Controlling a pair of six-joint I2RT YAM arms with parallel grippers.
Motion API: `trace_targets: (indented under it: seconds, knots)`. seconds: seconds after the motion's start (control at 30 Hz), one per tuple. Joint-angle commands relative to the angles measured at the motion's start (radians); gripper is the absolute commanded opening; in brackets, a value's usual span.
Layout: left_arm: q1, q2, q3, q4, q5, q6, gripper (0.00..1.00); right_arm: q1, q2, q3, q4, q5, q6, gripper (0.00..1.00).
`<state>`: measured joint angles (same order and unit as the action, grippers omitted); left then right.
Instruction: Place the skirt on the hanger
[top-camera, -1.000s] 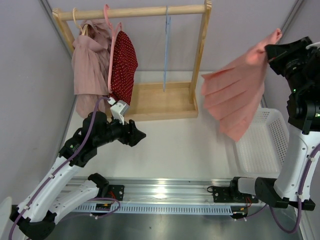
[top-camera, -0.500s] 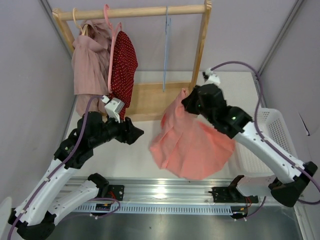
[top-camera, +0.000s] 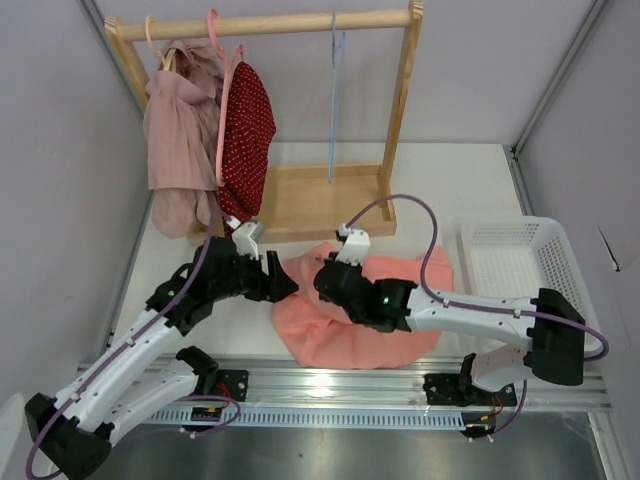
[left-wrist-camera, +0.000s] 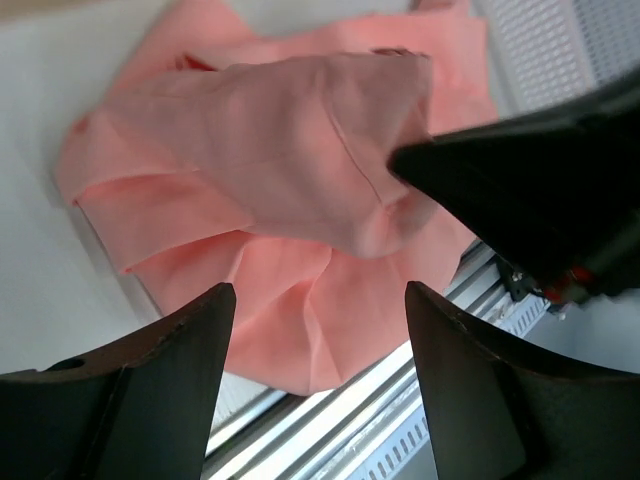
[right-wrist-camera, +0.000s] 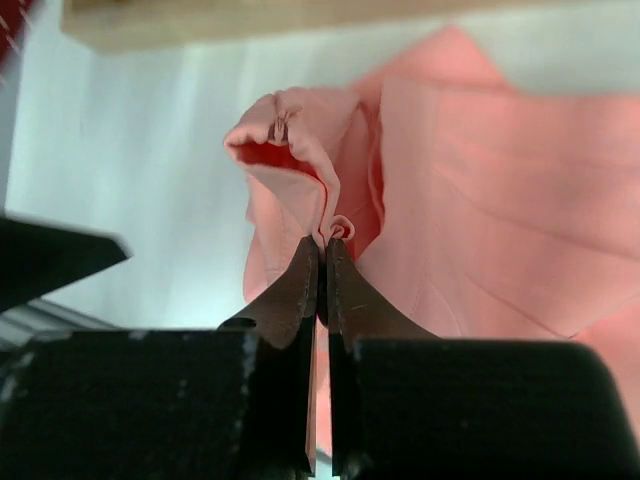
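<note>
one arm (top-camera: 470, 306) stretched low, tool (right-wrist-camera: 322, 250) pinching skirt (right-wrist-camera: 480, 180)

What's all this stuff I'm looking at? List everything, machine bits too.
table: one, white, under everything
rack: one, light wood, table's far side
basket: one, white, table's right side
skirt: one, salmon-pink, crumpled on the table's near side
light-blue hanger: one, light blue, bare on the rack
dotted garment: one, dark red with white dots, hanging on the rack
pink hanger: one, pink, holding the dotted garment
mauve garment: one, dusty mauve, rack's left end
cream hanger: one, cream, rack's left end
left claw: one, black, open at the skirt's left edge
right claw: one, black, shut on a skirt fold
</note>
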<state>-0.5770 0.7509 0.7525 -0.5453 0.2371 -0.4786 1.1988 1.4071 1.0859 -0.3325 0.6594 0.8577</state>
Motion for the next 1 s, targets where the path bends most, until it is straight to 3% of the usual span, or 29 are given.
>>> trace_targets:
  seconds: [0.0,0.1,0.17,0.2,0.3,0.47,0.63,0.77,0.97]
  knots:
    - [-0.004,0.008,-0.103,0.117,0.062,-0.145,0.74,0.068,0.016,-0.093,0.095,0.085,0.133,0.04]
    - [-0.004,-0.001,-0.160,0.148,0.053,-0.181,0.75,0.120,0.078,-0.086,0.046,0.069,0.174,0.12]
    - [-0.004,-0.007,-0.170,0.154,0.048,-0.190,0.76,0.139,0.081,-0.086,0.023,0.068,0.170,0.33]
    - [-0.004,-0.012,-0.171,0.154,0.036,-0.196,0.76,0.149,0.076,-0.096,0.032,0.053,0.152,0.52]
    - [-0.004,-0.030,-0.171,0.154,0.019,-0.206,0.77,0.172,0.043,-0.113,0.036,0.028,0.126,0.71]
    - [-0.004,-0.053,-0.157,0.122,-0.007,-0.196,0.78,0.170,-0.092,-0.146,-0.061,0.066,0.153,0.78]
    - [-0.004,-0.056,-0.174,0.094,-0.036,-0.184,0.78,0.014,-0.195,-0.153,-0.088,-0.019,0.066,0.77]
    - [-0.003,-0.016,-0.194,0.120,-0.015,-0.186,0.77,-0.060,-0.171,-0.135,-0.080,-0.081,0.006,0.76]
    - [-0.004,-0.027,-0.245,0.114,-0.022,-0.201,0.68,-0.168,-0.037,-0.060,0.015,-0.240,-0.130,0.76]
